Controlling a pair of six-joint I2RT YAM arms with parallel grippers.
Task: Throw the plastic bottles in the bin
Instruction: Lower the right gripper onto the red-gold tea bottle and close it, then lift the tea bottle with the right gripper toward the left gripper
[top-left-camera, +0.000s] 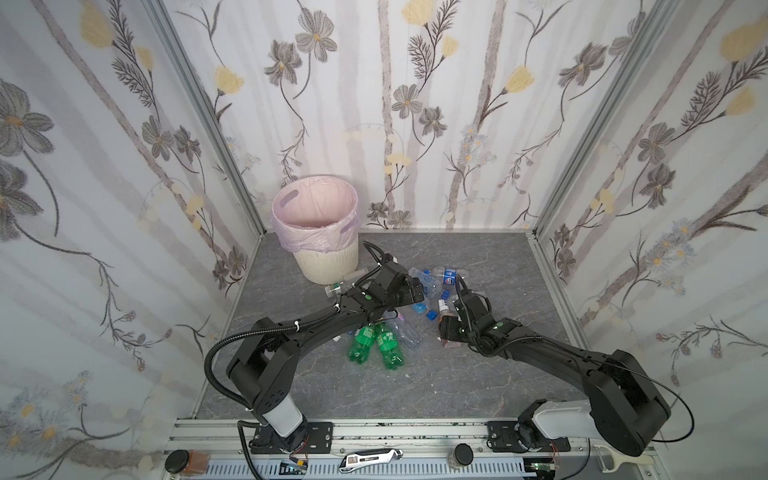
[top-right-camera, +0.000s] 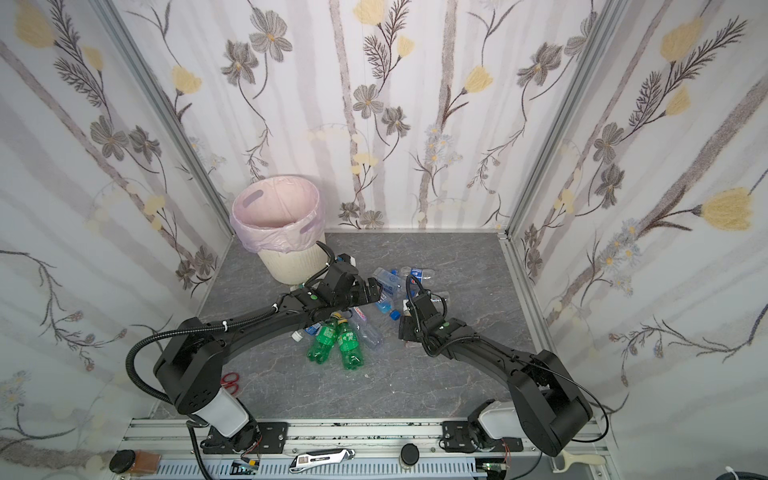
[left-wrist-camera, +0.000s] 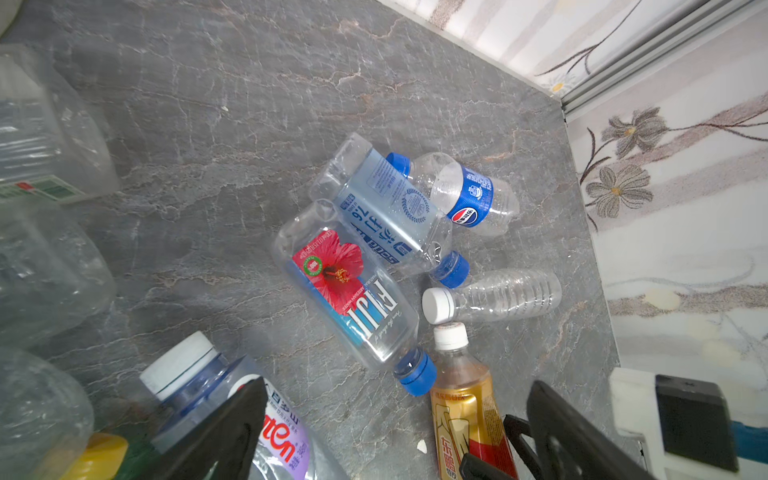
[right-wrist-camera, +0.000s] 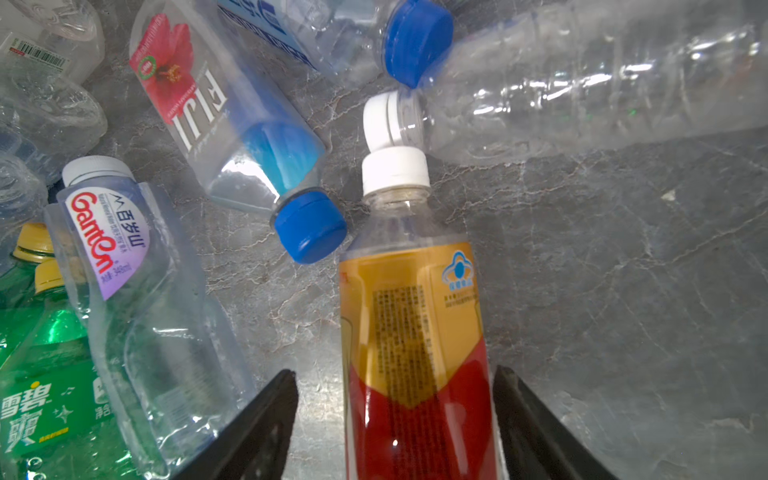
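The cream bin (top-left-camera: 328, 262) with its pink bag stands at the back left, in both top views. Several plastic bottles lie in a heap mid-floor: two green ones (top-left-camera: 374, 345), a Fiji bottle (left-wrist-camera: 353, 286) and a Pepsi bottle (left-wrist-camera: 469, 195). My right gripper (right-wrist-camera: 395, 372) is open and straddles the lying orange-red bottle (right-wrist-camera: 411, 332); one finger is well clear of it and the other is close beside it. My left gripper (left-wrist-camera: 399, 384) hangs wide open above the heap, right of the bin, with a purple-labelled clear bottle (left-wrist-camera: 282, 444) under one finger.
Flowered walls close in the floor at the back and both sides. Clear bottles (top-left-camera: 340, 286) lie against the bin's foot. Red-handled scissors (top-right-camera: 230, 382) lie by the left arm's base. A folding tool (top-left-camera: 370, 457) and two jars (top-left-camera: 183, 461) sit on the front rail.
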